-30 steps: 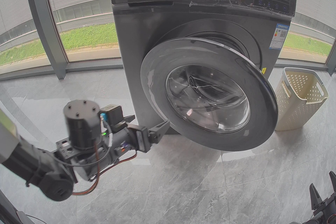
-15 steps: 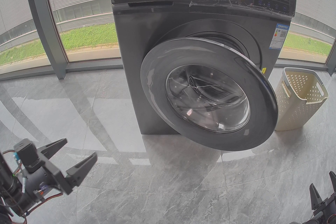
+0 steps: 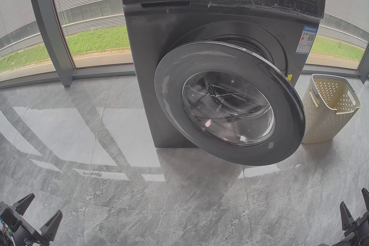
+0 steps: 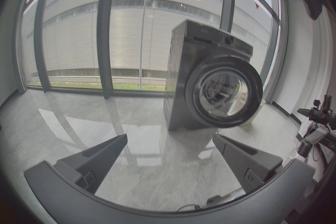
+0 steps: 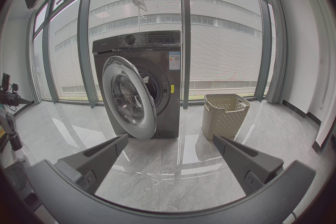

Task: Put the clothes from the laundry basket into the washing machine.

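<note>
Standing on the grey floor (image 3: 115, 135) before the windows, the washing machine (image 3: 153, 47) is showing its round door (image 3: 226, 104) swung open. The cream laundry basket (image 3: 326, 116) is sitting upright just beside the machine, on the robot's right. Its inside is poorly seen, so I cannot tell whether clothes lie in it. The left gripper (image 3: 43, 205) is hanging well apart from the machine, fingers spread and gripping nothing. The right gripper (image 3: 353, 198) is likewise gaping wide and empty.
</note>
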You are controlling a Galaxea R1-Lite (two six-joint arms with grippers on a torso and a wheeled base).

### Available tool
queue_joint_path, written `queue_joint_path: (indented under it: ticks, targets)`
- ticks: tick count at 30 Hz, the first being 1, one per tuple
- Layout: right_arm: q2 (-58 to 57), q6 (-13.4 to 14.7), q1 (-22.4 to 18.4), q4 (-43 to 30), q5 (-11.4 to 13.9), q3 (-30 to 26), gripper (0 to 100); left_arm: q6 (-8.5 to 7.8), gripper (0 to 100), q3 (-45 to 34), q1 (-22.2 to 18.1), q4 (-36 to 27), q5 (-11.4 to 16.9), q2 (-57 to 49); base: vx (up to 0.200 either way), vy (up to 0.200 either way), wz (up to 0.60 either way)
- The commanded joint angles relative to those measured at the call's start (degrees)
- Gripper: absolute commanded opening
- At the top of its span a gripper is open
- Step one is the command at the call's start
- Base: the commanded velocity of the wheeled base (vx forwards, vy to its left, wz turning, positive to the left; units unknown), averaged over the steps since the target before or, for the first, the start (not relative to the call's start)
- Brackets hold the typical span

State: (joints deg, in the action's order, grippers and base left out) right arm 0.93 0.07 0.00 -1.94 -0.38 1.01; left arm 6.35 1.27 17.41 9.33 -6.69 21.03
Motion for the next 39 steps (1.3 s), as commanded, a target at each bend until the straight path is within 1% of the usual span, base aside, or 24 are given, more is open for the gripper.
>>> queue_joint_path:
  ticks: [1,4,5,6,7,8,10,11,12,13,14,15,18,20,21,22,25,27,29,31,32,33,36,39]
  targets:
    - [-0.6,0.0,-0.1,0.0,0.0,-0.2,100,-0.81,100,-1.3,-10.5,-5.1,1.7,-15.6,0.000,0.000,0.00]
    - [-0.6,0.0,0.0,0.0,0.0,-0.3,100,-1.96,100,-1.3,-14.8,-5.4,1.0,-16.2,0.000,0.000,0.00]
    - [-0.6,0.0,0.0,0.0,0.1,-0.3,100,-4.24,100,-1.3,-18.4,-5.5,1.7,-18.4,0.000,0.000,0.00]
    - [-0.6,0.0,-0.1,0.0,0.0,-0.3,100,-6.53,100,-1.3,-19.1,-5.5,1.9,-19.1,0.000,0.000,0.00]
    - [-0.6,0.0,-0.1,0.0,0.1,-0.3,100,-8.02,100,-1.3,-18.9,-5.5,1.7,-19.1,0.000,0.000,0.00]
    - [-0.6,0.0,-0.1,0.0,0.0,-0.3,100,-8.37,100,-1.3,-18.6,-5.5,1.5,-18.8,0.000,0.000,0.00]
    - [-0.6,0.0,-0.1,0.0,0.1,-0.3,100,-6.44,100,-1.3,-18.6,-5.5,1.4,-18.7,0.000,0.000,0.00]
    - [-0.6,0.0,-0.1,0.0,0.1,-0.3,100,-6.44,100,-1.3,-18.6,-5.5,1.4,-18.7,0.000,0.000,0.00]
    - [-0.8,0.0,0.1,0.1,0.0,-0.3,100,-3.80,100,-1.3,-18.5,-5.5,1.3,-18.7,0.000,0.000,0.00]
    - [-0.7,0.1,0.0,0.0,0.0,-0.3,100,-2.75,100,-1.2,-18.4,-5.7,1.3,-18.7,0.000,0.000,0.00]
    - [-0.8,0.1,0.0,0.1,0.0,-0.3,100,-3.01,100,-1.3,-18.6,-6.2,1.3,-18.5,0.000,0.000,0.00]
    - [-0.8,0.1,0.0,0.1,0.5,-0.4,100,-2.31,100,-1.0,-18.5,-7.7,1.4,-18.5,0.000,0.000,0.00]
    - [-0.7,-0.1,0.0,1.0,1.3,-0.6,100,-2.84,100,-0.7,-18.6,-9.0,2.1,-18.5,0.000,0.000,0.00]
    - [-0.8,-0.1,0.0,1.1,1.3,-0.7,100,-5.03,100,-1.2,-17.4,-9.3,4.1,-19.6,0.000,0.000,0.00]
    - [-0.7,-0.1,0.0,1.2,1.3,-0.7,100,-7.76,100,-1.2,-17.1,-9.5,7.4,-20.4,0.000,0.000,0.00]
    - [-0.7,-0.1,0.0,1.2,1.3,-0.7,0,-8.02,100,-1.1,-17.1,-9.6,8.0,-20.6,0.000,0.000,0.00]
    - [-0.8,-0.2,0.0,1.3,1.4,-0.6,0,-6.26,100,-1.2,-17.1,-9.3,8.3,-21.0,0.000,0.000,0.00]
    - [-0.8,0.9,0.1,3.2,2.5,2.5,0,-6.44,100,-1.2,-17.1,-9.3,8.3,-21.0,0.000,0.000,0.00]
    - [0.4,3.8,0.5,3.7,5.8,9.9,0,-6.00,100,-1.2,-17.1,-9.3,8.3,-21.0,0.000,0.000,0.00]
    - [3.3,5.4,1.6,3.1,10.9,13.8,0,-6.18,100,-1.2,-17.1,-9.3,8.3,-21.0,0.000,0.000,0.00]
    - [4.3,5.6,2.4,2.6,14.1,14.1,0,-6.09,100,-1.2,-17.1,-9.3,8.3,-21.0,0.000,0.000,0.00]
    - [5.1,5.7,3.3,1.8,18.6,13.7,0,-5.91,100,-1.2,-17.1,-9.3,8.2,-21.0,0.000,0.000,0.00]
    - [8.7,7.7,4.7,0.4,27.9,10.2,0,-5.74,100,-1.2,-17.1,-9.3,8.1,-21.0,0.000,0.000,0.00]
    - [13.3,11.4,4.8,2.2,30.9,8.7,0,-5.65,100,-1.2,-17.1,-9.3,8.0,-21.0,0.000,-0.200,0.00]
